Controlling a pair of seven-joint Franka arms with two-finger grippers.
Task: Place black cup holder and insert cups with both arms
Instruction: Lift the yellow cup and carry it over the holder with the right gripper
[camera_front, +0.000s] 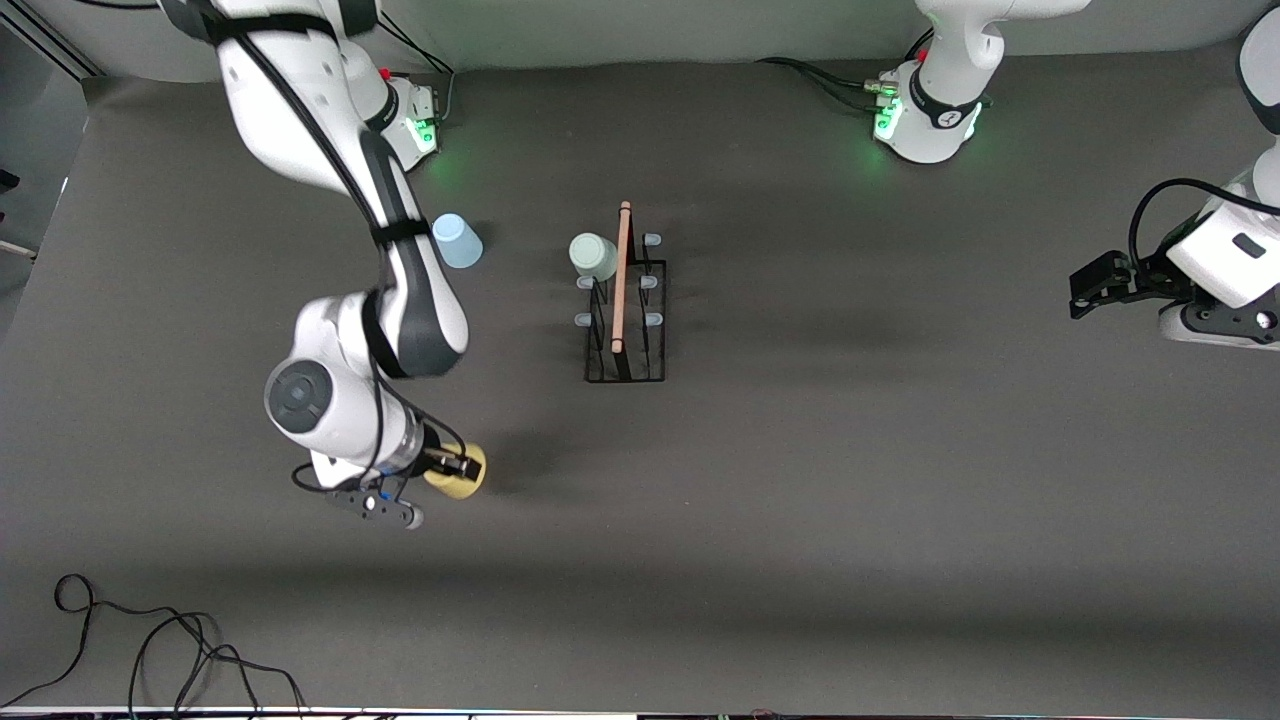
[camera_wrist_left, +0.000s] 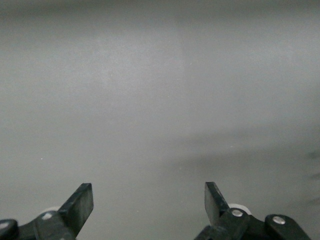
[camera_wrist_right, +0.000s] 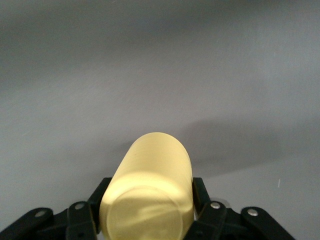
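Dark grey matting covers the table (camera_front: 850, 500), and I see the black cup holder (camera_front: 625, 310) standing near its middle, its wooden rod handle (camera_front: 622, 277) running along the top. One pale green cup (camera_front: 593, 256) sits on a peg at the end of the holder farthest from the front camera, on the side toward the right arm's end of the table. A light blue cup (camera_front: 457, 241) rests on the matting, apart from the holder, toward the right arm's end.

My right gripper (camera_front: 452, 468) is clamped on the yellow cup (camera_front: 462, 472); in the right wrist view the fingers (camera_wrist_right: 199, 192) press both sides of the cup (camera_wrist_right: 150, 192). It is low over the matting, well apart from the holder.

My left gripper (camera_front: 1095, 285) waits over the left arm's end of the table, fingers (camera_wrist_left: 80, 205) spread wide with nothing between them.
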